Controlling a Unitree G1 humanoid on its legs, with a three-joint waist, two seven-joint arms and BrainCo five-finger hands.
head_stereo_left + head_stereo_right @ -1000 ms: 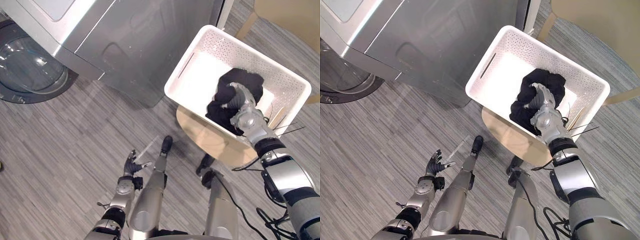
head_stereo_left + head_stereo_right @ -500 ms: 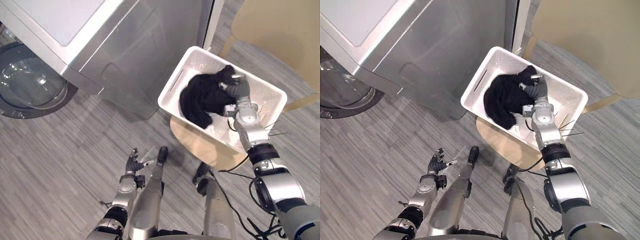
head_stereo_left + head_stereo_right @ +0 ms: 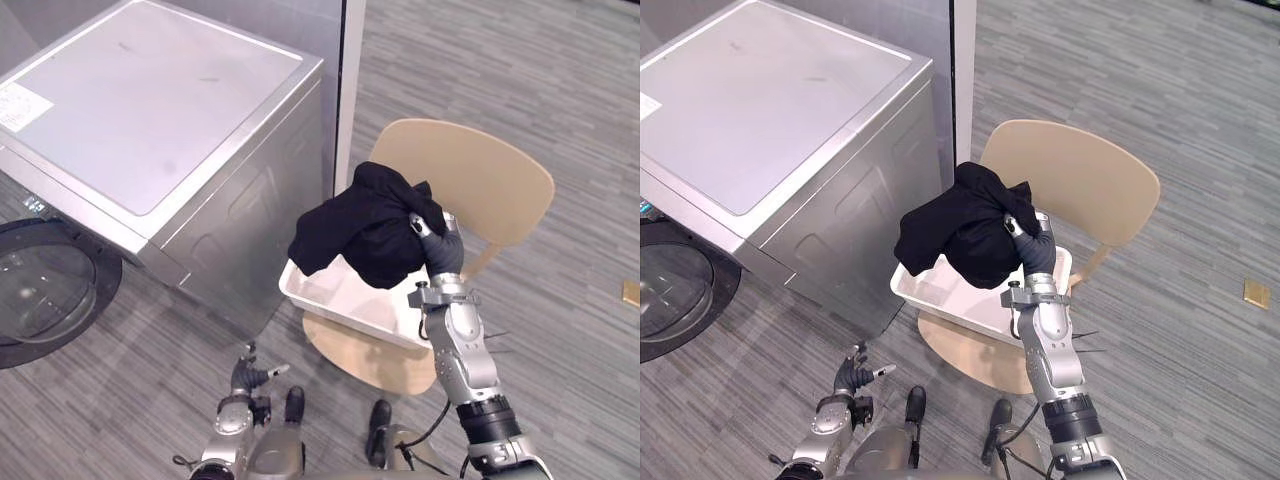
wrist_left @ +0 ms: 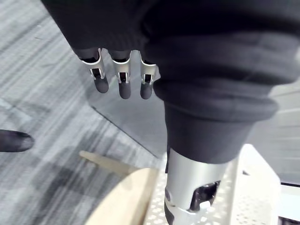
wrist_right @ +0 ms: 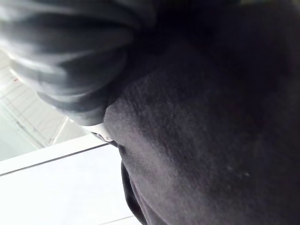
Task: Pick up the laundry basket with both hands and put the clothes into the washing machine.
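Floor: grey striped planks (image 3: 560, 120) all round, with a small tan object (image 3: 630, 292) lying well apart on the robot's right.
Washing machine: a silver front-loader (image 3: 160, 130) stands at the left, with a flat pale top; its round glass door (image 3: 40, 300) sits low at the front, well apart from the basket.
Panel: a pale upright panel edge (image 3: 350, 60) rises just behind the machine's rear corner.
Chair: a light wooden chair (image 3: 480, 175) stands just beside the machine, its rounded back behind the basket.
Laundry basket: the white laundry basket (image 3: 350, 305) rests on the chair seat, its perforated wall (image 4: 262, 206) near the machine's side.
Black garment: the black garment (image 3: 365, 230) hangs bunched in the air above the basket, clear of its rim.
Right robot hand: the right robot hand (image 3: 440, 255) is raised over the basket, its fingers curled into the cloth and gripping it.
Left robot hand: the left robot hand (image 3: 250, 378) is low near the floor, its fingers (image 4: 124, 84) straight and spread, holding nothing.
In the way: the machine's silver side panel stands between the basket and the door.
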